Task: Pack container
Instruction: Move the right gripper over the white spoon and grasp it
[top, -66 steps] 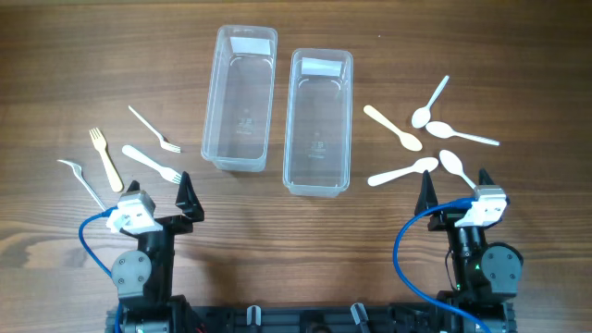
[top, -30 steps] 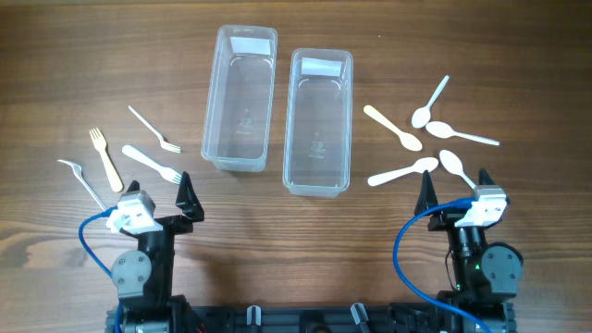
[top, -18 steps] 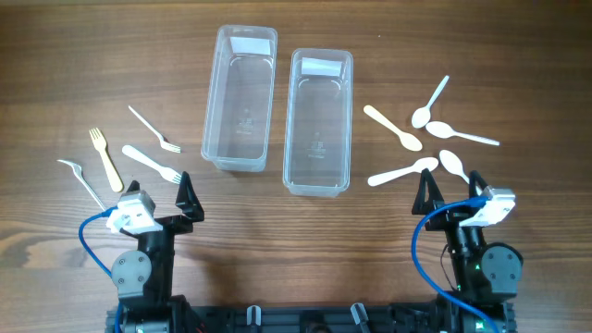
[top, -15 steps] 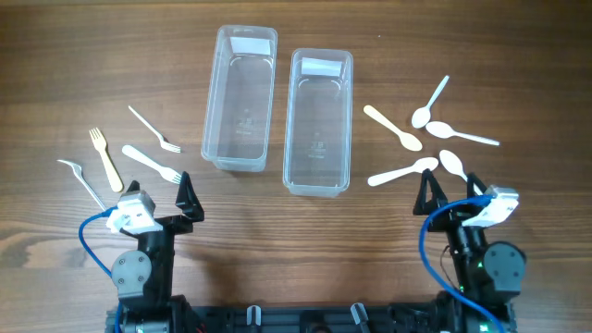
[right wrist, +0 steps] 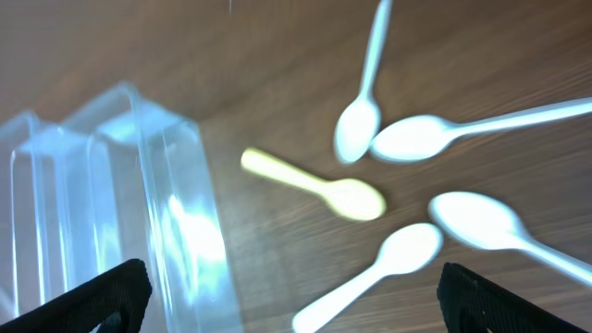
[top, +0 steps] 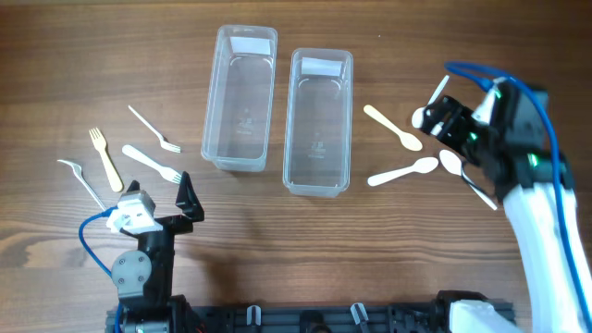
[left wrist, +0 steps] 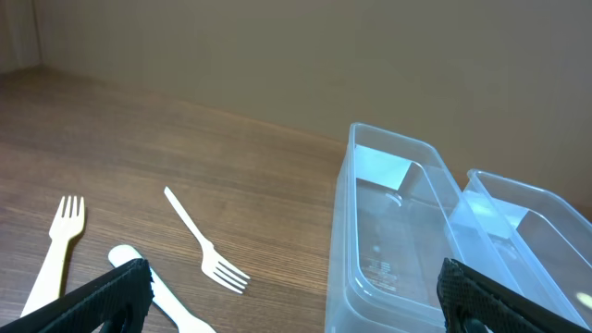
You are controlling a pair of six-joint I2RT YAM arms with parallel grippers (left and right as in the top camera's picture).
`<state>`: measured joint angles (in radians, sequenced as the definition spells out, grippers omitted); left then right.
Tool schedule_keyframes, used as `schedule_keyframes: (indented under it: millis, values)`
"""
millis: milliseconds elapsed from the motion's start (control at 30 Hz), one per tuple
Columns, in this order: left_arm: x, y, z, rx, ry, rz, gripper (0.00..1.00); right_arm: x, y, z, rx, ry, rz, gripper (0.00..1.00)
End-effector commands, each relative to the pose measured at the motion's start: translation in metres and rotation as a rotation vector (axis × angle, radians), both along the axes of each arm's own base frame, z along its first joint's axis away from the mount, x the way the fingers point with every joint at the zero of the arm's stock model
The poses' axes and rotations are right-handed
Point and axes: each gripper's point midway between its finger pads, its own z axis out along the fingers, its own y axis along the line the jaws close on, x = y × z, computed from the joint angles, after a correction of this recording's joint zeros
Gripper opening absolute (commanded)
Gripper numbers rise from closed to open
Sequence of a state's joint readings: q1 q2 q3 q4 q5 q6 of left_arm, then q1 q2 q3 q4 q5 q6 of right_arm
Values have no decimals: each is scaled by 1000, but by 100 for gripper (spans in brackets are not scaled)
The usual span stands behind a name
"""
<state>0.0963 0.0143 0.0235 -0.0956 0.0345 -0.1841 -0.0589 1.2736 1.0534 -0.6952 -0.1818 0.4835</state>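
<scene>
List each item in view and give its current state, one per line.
Left container: open, empty.
Right container: open, empty.
Forks: four, lying loose, unpacked.
Spoons: five, lying loose, unpacked.
Left gripper: open, holding nothing.
Right gripper: open, above the spoons.

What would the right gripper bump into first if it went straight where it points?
The right gripper would probably meet the white plastic spoon lying just ahead of it first, though depth is unclear.

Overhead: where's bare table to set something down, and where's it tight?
Free: the near strip of table in front of both containers, and the far-left corner beyond the forks. Crowded: right side, where the right gripper hangs over the spoons.
</scene>
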Motion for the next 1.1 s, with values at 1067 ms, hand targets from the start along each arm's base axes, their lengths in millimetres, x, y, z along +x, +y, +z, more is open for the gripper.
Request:
schedule_keyframes:
  millis: [1067]
  values:
    - [0, -1, -2, 19, -1, -5, 100, -44, 17, -178, 91, 685, -445, 67]
